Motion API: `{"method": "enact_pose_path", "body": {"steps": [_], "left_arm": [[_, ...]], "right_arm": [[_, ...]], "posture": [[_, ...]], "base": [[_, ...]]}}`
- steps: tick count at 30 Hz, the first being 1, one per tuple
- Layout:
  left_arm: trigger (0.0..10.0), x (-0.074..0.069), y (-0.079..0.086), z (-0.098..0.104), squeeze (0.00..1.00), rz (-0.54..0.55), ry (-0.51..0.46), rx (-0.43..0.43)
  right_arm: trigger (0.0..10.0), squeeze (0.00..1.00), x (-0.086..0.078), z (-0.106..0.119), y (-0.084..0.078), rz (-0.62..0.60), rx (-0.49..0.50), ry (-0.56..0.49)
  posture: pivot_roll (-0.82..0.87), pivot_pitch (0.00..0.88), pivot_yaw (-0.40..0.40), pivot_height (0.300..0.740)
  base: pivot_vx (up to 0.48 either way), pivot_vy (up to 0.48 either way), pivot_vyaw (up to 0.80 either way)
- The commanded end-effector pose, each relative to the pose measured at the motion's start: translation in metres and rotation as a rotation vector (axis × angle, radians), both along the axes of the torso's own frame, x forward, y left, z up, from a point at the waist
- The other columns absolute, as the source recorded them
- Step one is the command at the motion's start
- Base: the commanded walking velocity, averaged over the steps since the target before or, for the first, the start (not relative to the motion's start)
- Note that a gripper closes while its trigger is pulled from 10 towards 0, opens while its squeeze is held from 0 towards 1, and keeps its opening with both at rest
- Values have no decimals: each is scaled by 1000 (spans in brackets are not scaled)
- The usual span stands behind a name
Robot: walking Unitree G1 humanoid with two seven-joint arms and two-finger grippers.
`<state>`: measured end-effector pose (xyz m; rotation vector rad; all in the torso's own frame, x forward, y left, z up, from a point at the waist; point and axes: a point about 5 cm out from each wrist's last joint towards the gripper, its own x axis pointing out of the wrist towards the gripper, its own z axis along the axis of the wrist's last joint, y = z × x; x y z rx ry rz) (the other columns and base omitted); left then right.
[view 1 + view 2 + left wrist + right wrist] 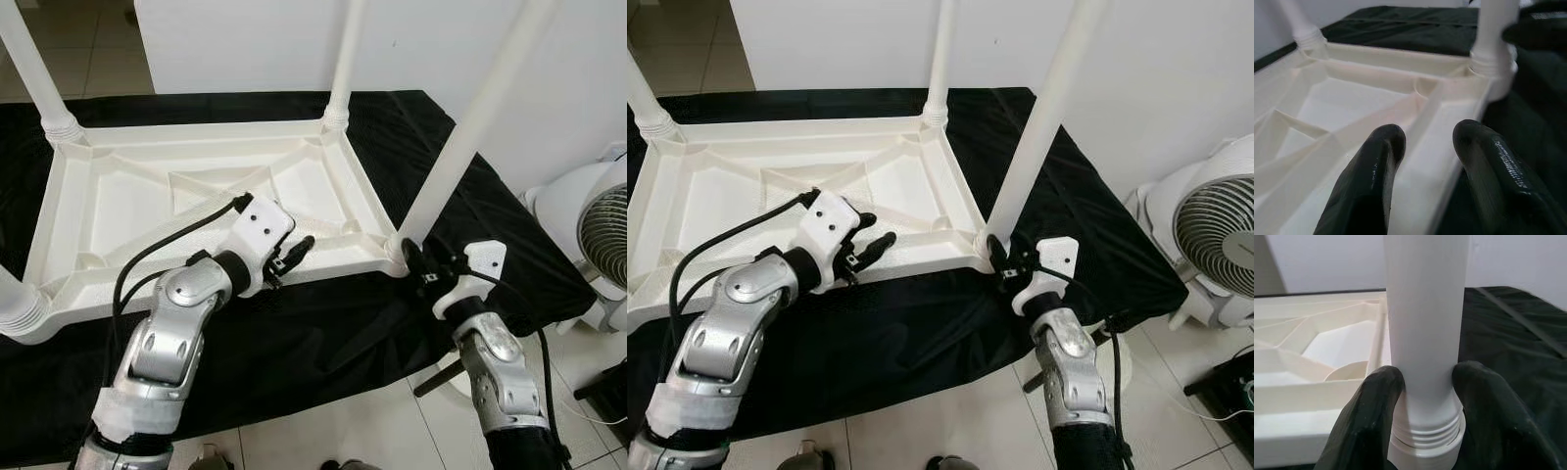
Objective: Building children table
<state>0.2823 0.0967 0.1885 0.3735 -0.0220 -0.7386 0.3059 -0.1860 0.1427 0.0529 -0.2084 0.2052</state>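
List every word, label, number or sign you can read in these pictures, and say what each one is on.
There is no readable text.
Tabletop, lying upside down: plain white, with no mark.
Legs: plain white, no label.
Black cloth: no print.
Fan: no brand can be made out.
Left gripper and right gripper: no lettering can be made out on their housings.

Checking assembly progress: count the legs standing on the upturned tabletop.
4: far left corner, far right corner, near right corner just in front of the right gripper, near left corner.

White plastic tabletop (127, 211) & legs (470, 127), black cloth (323, 323), silver arms, pale floor tiles (343, 431).
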Motion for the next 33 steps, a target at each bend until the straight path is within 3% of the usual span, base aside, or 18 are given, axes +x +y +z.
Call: {"method": "enact_pose_path", "body": {"steps": [1, 6, 12, 17, 20, 33], "left_arm": [[10000, -1, 0, -2, 0, 36, 2, 3], [10000, -3, -2, -6, 0, 32, 20, 4], [10000, -3, -2, -17, 0, 69, 62, 23], [10000, -3, 4, -27, 0, 123, 116, 36], [10000, 1, 16, -38, 0, 228, 159, 53], [10000, 19, 36, -35, 0, 370, 144, 48]], "right_arm": [[10000, 0, 0, 1, -8, -48, 9, -17], [10000, 0, 4, 5, -10, -72, 24, -35], [10000, 0, 14, 20, 0, -32, 92, -83], [10000, 0, 7, 21, 5, -19, 84, -87], [10000, 0, -3, 15, 9, -5, 82, -81], [10000, 0, -11, 6, 10, 3, 80, -57]], "posture": [[80, 100, -83, 740], [79, 104, -81, 740], [76, 122, -88, 740], [82, 125, -93, 740], [80, 122, -97, 740], [72, 94, -91, 740]], "base": [[0, 0, 0], [0, 0, 0], [0, 0, 0], [0, 0, 0], [0, 0, 0], [0, 0, 0]]}}
